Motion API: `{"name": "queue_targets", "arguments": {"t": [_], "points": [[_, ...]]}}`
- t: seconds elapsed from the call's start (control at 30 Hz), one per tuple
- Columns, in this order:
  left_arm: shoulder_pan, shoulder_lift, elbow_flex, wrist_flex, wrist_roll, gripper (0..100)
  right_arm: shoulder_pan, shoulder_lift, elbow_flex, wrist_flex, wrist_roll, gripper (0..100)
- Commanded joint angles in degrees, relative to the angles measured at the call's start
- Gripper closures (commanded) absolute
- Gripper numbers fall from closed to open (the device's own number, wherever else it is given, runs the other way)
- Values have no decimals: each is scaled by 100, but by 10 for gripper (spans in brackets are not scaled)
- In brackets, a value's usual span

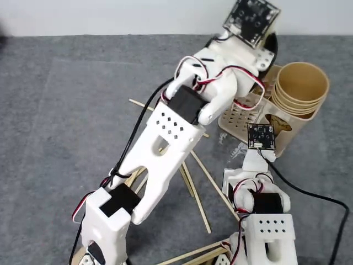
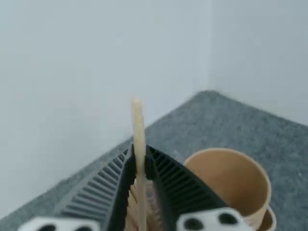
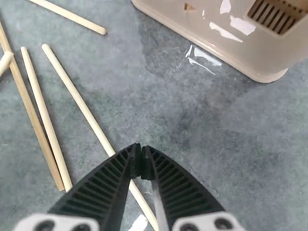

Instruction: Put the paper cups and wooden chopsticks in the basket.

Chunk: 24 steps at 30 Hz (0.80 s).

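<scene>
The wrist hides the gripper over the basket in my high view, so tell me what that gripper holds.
Observer: The left gripper is shut on one wooden chopstick, which stands upright between its jaws.
Operator: Now report the right gripper.
Observer: The right gripper is shut with nothing in it, low over the grey mat.
Operator: Give me its nearest target.
Observer: A loose chopstick lies flat on the mat and runs under the gripper's tips. The basket has a corner just beyond.
</scene>
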<state>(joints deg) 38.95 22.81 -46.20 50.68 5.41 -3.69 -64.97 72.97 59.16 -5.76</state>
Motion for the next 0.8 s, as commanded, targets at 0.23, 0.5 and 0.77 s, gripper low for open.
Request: {"name": "queue_targets", "arguments": {"t": [0.23, 0.5, 0.77], "points": [[-369, -457, -1473, 2347, -88, 866, -4, -110, -53, -136, 202, 991], [-1204, -668, -2527, 4862, -747, 867, 4, -110, -97, -92, 1204, 991], [-2549, -1002, -1402, 5002, -835, 914, -426, -40, -1081, 980, 1591, 991]]}}
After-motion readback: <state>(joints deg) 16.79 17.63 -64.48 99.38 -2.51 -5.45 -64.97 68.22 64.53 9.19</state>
